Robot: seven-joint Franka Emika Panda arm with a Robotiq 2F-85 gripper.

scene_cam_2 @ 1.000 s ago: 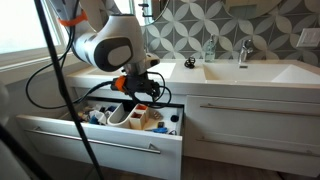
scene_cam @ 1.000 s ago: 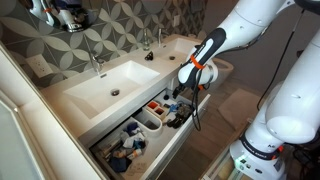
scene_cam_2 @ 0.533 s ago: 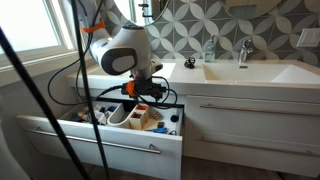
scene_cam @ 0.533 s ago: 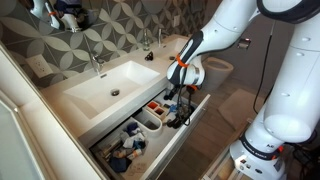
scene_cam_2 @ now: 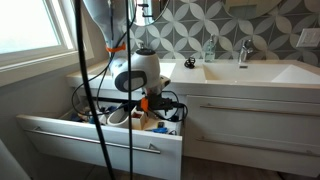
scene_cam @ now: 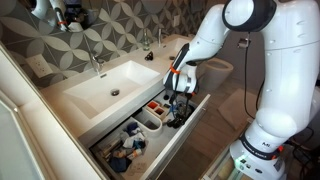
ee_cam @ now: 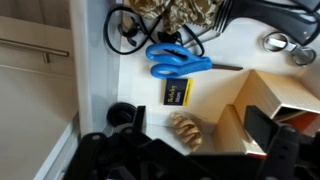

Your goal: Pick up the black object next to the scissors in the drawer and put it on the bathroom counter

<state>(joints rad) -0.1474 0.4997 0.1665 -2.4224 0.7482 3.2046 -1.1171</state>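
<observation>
In the wrist view blue-handled scissors (ee_cam: 178,62) lie on the white drawer floor. Just below them lies a small black object with a yellow label (ee_cam: 177,91). My gripper (ee_cam: 198,125) is open and empty, hanging over the drawer with its fingers either side of a tan hair claw (ee_cam: 186,129), just short of the black object. In both exterior views the gripper (scene_cam: 180,86) (scene_cam_2: 150,105) reaches down into the open drawer (scene_cam: 176,140) (scene_cam_2: 100,142) under the white bathroom counter (scene_cam: 80,105) (scene_cam_2: 235,78).
In the drawer are black cables (ee_cam: 128,28), a patterned pouch (ee_cam: 180,14), a cardboard box (ee_cam: 268,98), a round black item (ee_cam: 121,113) and metal rings (ee_cam: 275,42). White cups (scene_cam: 150,121) and clutter fill the drawer's other end. Faucets (scene_cam: 95,60) (scene_cam_2: 243,52) stand on the counter.
The arm has swung in over the drawer and the gripper has come down lower into it, closer to the counter front. Nothing in the drawer has moved.
</observation>
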